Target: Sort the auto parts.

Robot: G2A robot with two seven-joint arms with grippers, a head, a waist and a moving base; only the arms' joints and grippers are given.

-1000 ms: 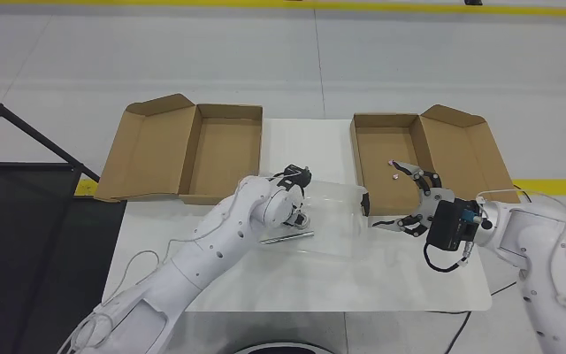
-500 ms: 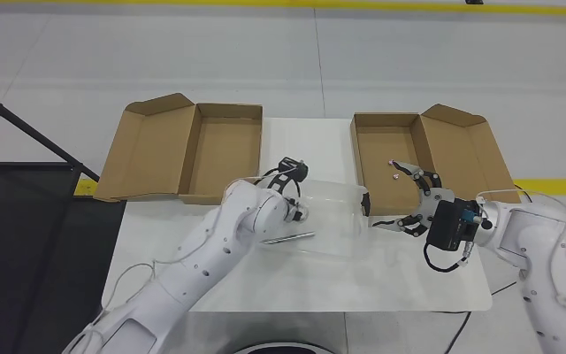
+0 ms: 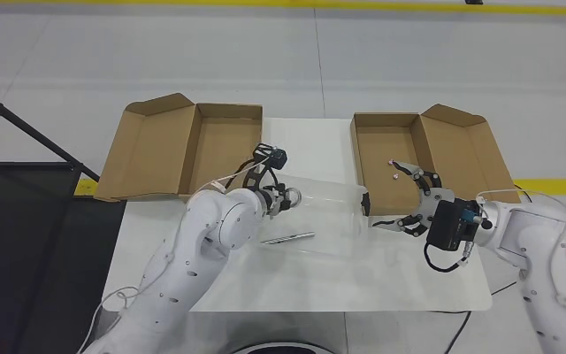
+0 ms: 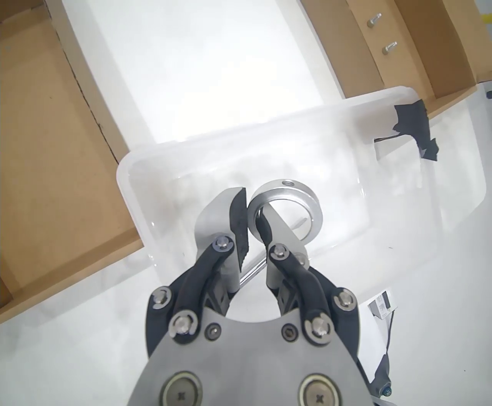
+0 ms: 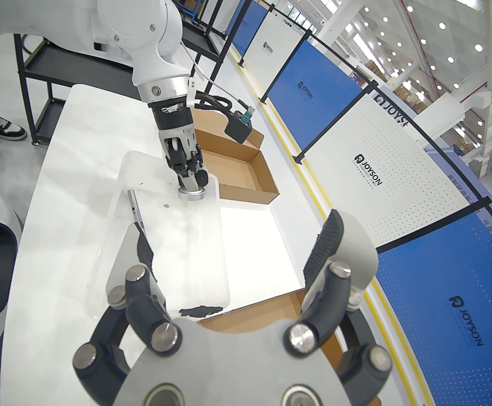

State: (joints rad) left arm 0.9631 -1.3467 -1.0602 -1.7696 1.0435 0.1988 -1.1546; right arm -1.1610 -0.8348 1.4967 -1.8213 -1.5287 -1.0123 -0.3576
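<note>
Pinching the metal ring (image 4: 311,207) by its rim, the left jaws sit nearly closed, one inside the hole; it looks stiff, slick, hefty. Clear bin (image 4: 384,180) just beneath. Right jaws gape wide, empty.

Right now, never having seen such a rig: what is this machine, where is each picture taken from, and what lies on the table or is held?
It is a two-armed robot at a white table. One picture looks down from above the arms; the other two come from a camera on each wrist. On the table stands a clear plastic bin, with an open cardboard box on either side: a left box and a right box. The left gripper pinches the wall of a metal ring over the bin. A thin metal rod lies in the bin, and two small bolts lie in the right box. The right gripper is open, holding nothing.
</note>
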